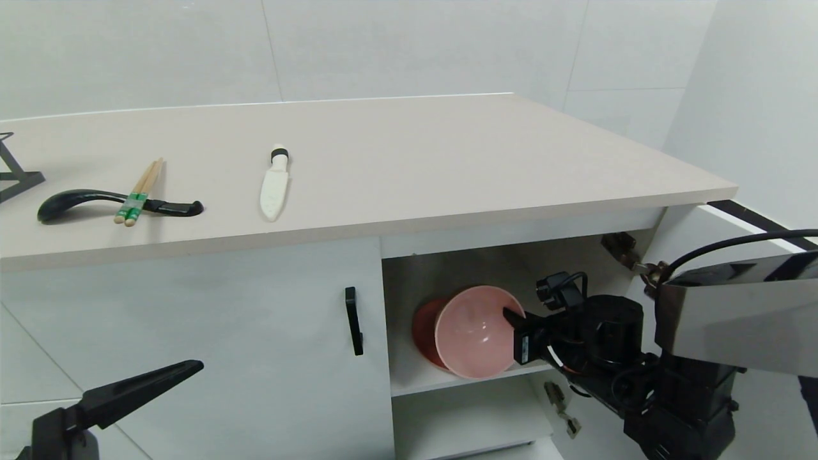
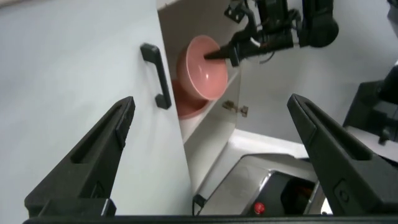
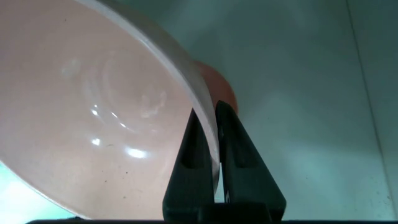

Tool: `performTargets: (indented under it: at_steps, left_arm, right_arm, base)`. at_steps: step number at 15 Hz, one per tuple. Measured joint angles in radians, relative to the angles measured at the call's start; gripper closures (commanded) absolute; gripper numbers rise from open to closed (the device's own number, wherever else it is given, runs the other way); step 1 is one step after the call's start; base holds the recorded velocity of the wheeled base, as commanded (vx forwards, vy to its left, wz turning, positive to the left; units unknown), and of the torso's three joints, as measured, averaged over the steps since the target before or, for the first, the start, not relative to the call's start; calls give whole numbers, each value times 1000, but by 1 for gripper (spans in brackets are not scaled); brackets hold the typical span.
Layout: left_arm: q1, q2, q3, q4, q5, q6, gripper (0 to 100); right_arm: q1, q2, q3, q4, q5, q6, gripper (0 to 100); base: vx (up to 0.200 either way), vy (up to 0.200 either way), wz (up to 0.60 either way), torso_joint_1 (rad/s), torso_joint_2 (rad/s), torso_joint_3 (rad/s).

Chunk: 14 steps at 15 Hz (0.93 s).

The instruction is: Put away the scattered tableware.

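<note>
The head camera is looking down over the counter (image 1: 447, 147) and the open cabinet (image 1: 447, 268) at near right. The left wrist camera is sharing that cabinet and bowl (image 2: 208, 68) from farther off; the right one is hugging the bowl's rim.

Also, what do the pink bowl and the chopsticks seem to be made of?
Pink bowl: probably glossy plastic or melamine, from its thin rim and bright highlights; ceramic is possible. Chopsticks: likely bamboo or wood, pale matte tan.
</note>
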Motion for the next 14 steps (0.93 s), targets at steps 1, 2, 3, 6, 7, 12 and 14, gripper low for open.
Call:
performTargets:
  at_steps: [1, 2, 3, 6, 7, 12, 14]
  left_arm:
    - [7, -6, -1, 0, 0, 4, 0]
    - [10, -11, -1, -1, 0, 6, 0]
    - [11, -16, -3, -1, 0, 6, 0]
    - [13, -35, -5, 5, -1, 7, 0]
    - [13, -38, -5, 10, -1, 7, 0]
    - [13, -41, -3, 11, -1, 7, 0]
    - [13, -41, -1, 12, -1, 9, 0]
  right_arm:
    - [1, 11, -9, 1, -1, 0, 100]
    - [1, 19, -18, 0, -1, 0, 100]
    - [1, 27, -32, 1, -4, 0, 100]
    - [1, 70, -100, 1, -71, -2, 100]
    - [1, 88, -113, 0, -78, -2, 100]
    - [27, 134, -143, 1, -79, 17, 100]
    - [42, 140, -167, 0, -79, 56, 100]
  base:
    - [0, 0, 0, 0, 0, 0]
    - [0, 0, 0, 0, 0, 0]
    - [0, 0, 0, 0, 0, 0]
    - [0, 0, 0, 0, 0, 0]
    - [0, 0, 0, 0, 0, 0]
    - [0, 0, 0, 0, 0, 0]
    - [0, 0, 0, 0, 0, 0]
